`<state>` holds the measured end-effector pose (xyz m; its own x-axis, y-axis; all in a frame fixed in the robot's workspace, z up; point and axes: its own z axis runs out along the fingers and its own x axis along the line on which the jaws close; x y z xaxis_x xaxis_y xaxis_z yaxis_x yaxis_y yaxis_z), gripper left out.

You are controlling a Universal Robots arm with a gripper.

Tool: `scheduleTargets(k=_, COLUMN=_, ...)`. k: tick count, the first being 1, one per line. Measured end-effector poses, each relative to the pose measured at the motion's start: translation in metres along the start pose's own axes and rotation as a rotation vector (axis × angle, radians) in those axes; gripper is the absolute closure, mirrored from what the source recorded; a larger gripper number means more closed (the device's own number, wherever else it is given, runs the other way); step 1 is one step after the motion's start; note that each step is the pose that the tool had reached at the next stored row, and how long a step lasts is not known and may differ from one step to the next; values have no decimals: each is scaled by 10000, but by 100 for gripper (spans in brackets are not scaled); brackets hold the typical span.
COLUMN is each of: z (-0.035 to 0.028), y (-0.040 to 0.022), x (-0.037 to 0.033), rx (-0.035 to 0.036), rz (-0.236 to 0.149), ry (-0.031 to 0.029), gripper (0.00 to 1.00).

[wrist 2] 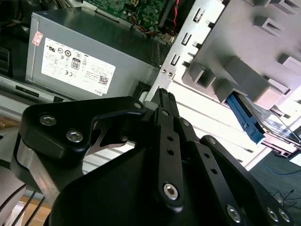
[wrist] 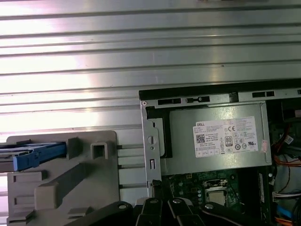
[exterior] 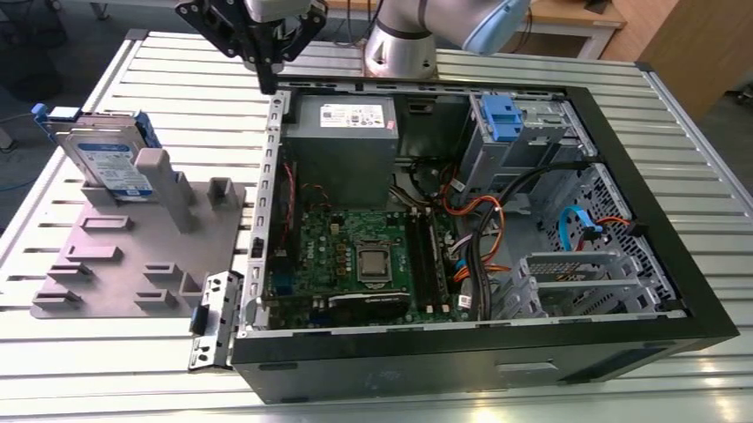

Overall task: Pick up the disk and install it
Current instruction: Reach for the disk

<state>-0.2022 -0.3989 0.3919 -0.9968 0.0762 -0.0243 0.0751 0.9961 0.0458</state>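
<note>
**A:** Exterior view first. Where's the claw (exterior: pixel 268 81)?

**B:** Top of the frame, a bit left of centre, hanging over the back corner of the open computer case (exterior: pixel 471 352). It's pinched closed with nothing in it. The disk (exterior: pixel 108 159) is well apart from it in the upper left of the frame, on the exterior view's left. It's standing on edge in the grey holder (exterior: pixel 130 256) on the desk (exterior: pixel 118 370).

**A:** Second wrist view?

**B:** The claw is closed and empty here too, tips over the case edge just beside the power supply (wrist 2: pixel 80 61). The disk (wrist 2: pixel 244 117) shows its blue edge sticking out of the holder, beyond the case.

**A:** First wrist view?

**B:** Looks down on the power supply, the desk slats and the holder, with the disk (wrist: pixel 33 156) slotted in at one end. Nothing's been picked up yet.

**A:** Tips for the grab?

**B:** I'd say open wide before dropping in. Squeeze the flat metal faces rather than the plastic sides, and stay centred. Then lift straight up so it doesn't snag on the holder.
</note>
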Motion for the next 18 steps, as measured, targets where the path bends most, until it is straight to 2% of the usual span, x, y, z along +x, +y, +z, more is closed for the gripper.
scheduleTargets(k=14, z=20, y=-25, x=314, rx=-1, rz=1, ry=-1, gripper=89)
scheduleTargets(k=18, z=21, y=-28, x=357, rx=0, rz=0, ry=0, gripper=89)
